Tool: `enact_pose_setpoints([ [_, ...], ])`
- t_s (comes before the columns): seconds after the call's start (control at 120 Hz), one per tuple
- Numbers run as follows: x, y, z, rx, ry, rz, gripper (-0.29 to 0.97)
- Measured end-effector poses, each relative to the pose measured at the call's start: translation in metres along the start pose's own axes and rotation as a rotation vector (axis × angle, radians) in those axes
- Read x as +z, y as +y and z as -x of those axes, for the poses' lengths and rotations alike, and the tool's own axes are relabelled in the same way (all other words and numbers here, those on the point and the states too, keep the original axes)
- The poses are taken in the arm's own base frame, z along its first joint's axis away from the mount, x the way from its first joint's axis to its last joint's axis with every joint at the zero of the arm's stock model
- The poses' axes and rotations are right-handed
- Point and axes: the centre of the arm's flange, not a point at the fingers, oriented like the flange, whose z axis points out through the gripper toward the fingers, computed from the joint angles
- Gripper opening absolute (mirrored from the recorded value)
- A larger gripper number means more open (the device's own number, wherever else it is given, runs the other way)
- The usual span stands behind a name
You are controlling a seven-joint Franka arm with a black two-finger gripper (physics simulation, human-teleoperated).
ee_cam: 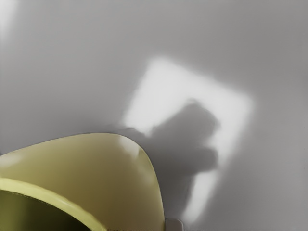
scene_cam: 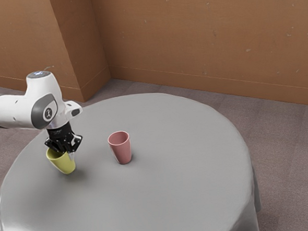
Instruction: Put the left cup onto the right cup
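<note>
Both fingers of the tool (scene_cam: pixel 64 147) clamp the rim of the tilted yellow cup (scene_cam: pixel 63 162) just under it, its base's contact with the grey worktop (scene_cam: pixel 188 165) unclear, the upright pink cup (scene_cam: pixel 120 147) standing near, toward the exterior view's right.

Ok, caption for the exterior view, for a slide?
Gripper holds the tilted yellow cup by its rim; the pink cup stands upright, apart, on the grey table.
</note>
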Motion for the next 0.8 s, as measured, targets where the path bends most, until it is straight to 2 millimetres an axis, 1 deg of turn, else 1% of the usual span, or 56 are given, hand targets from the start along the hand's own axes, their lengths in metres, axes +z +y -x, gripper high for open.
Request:
enact_pose_setpoints([
  [0.067,-0.015,0.011,-0.001,0.016,0.006,0.002,-0.10],
  [0.167,-0.045,0.034,-0.004,0.044,0.006,0.001,-0.10],
  [0.283,-0.084,0.063,-0.008,0.068,-0.008,-0.001,-0.10],
  [0.383,-0.104,0.088,-0.003,0.089,-0.040,-0.006,-0.10],
  [0.483,-0.119,0.111,0.001,0.106,-0.068,-0.015,-0.10],
  [0.55,-0.124,0.124,0.004,0.115,-0.086,-0.022,-0.10],
  [0.8,-0.128,0.160,-0.003,0.128,-0.113,-0.043,-0.10],
])
